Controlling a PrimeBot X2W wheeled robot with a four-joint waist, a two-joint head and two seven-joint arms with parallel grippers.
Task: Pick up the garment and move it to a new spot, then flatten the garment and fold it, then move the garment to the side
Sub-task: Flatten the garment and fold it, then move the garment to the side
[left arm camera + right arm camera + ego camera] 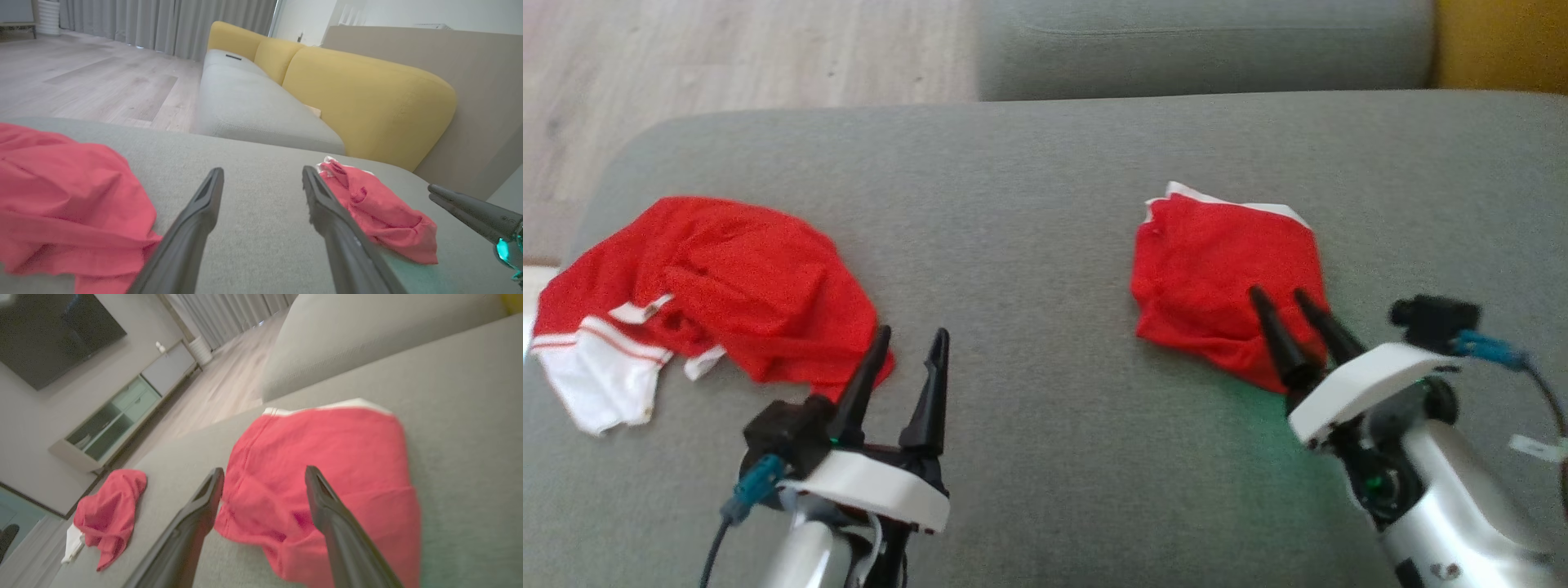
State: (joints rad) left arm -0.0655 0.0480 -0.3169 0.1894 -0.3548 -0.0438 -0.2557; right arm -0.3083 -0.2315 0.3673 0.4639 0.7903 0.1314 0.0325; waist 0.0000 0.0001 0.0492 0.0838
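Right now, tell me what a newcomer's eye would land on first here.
On the grey seat, a crumpled red garment with white trim lies left and a folded red garment right. The open right gripper is at the folded one's near edge, the open left gripper by the crumpled one.

The left gripper [913,332] stands at the lower left of the head view on its white wrist, its two dark fingers spread wide and pointing up, with nothing between them. The right gripper [1278,292] reaches in from the lower right on a pale forearm, angled up and to the left, its fingers parted as well, just as widely.
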